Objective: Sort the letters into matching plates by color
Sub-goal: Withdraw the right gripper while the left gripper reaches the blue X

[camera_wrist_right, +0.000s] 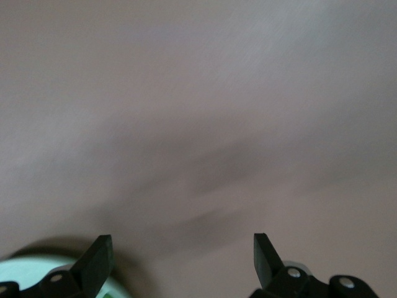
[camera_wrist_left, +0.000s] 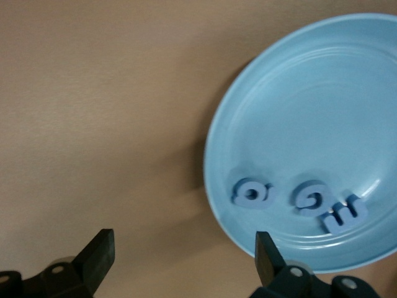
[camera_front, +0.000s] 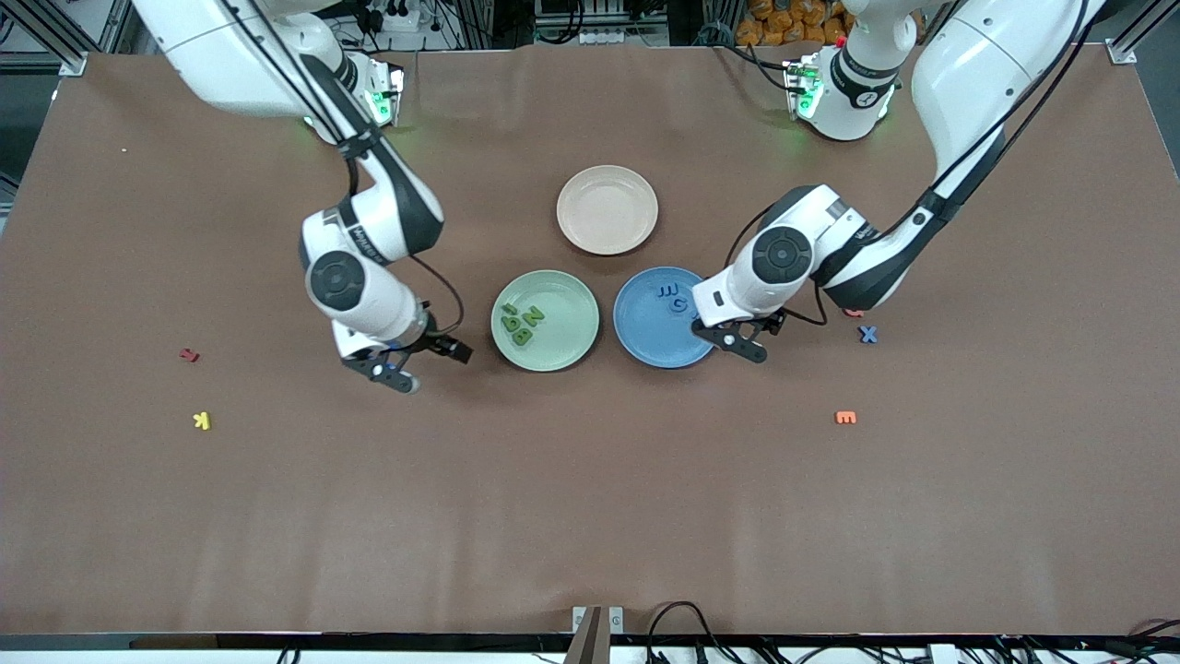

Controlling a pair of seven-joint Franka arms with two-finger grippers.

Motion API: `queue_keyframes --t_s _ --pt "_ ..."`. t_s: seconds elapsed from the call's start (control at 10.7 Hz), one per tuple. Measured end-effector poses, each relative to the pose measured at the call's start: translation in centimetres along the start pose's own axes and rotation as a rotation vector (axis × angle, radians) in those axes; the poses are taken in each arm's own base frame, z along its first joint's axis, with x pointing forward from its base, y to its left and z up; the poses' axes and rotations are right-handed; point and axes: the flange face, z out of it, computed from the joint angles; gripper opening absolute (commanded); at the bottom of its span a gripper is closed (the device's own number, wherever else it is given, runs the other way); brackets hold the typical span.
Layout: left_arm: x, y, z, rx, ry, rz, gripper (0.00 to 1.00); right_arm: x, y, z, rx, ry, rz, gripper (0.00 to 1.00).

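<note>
The mint green plate (camera_front: pixel 573 343) holds several green letters (camera_front: pixel 521 325). Beside it, toward the left arm's end, the blue plate (camera_front: pixel 653 339) holds blue letters (camera_front: pixel 673 297); the left wrist view shows three of them (camera_wrist_left: pixel 253 193) near the plate's rim (camera_wrist_left: pixel 217 186). My left gripper (camera_front: pixel 737 343) is open and empty over the blue plate's edge, its own view (camera_wrist_left: pixel 185 254) showing table and the plate's rim between the fingers. My right gripper (camera_front: pixel 396 373) is open and empty over the table beside the green plate, a sliver of which (camera_wrist_right: pixel 25 273) shows in its view. A blue X (camera_front: pixel 867 334) lies loose near the left arm.
A beige-pink plate (camera_front: pixel 607 209) sits farther from the front camera than the other two. A red letter (camera_front: pixel 854 314) lies partly hidden under the left arm; an orange E (camera_front: pixel 845 418) lies nearer the camera. A red letter (camera_front: pixel 189 354) and a yellow K (camera_front: pixel 202 420) lie toward the right arm's end.
</note>
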Motion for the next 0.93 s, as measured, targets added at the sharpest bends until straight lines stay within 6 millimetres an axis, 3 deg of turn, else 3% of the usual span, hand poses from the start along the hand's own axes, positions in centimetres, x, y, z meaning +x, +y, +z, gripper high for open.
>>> queue_keyframes --t_s 0.37,0.93 --pt "-0.2 -0.7 -0.2 0.007 0.001 -0.009 1.0 7.4 8.7 -0.5 -0.044 0.034 -0.083 1.0" --pt "-0.3 -2.8 -0.3 0.004 0.0 -0.034 1.0 13.5 19.4 -1.1 -0.083 0.046 -0.199 1.0"
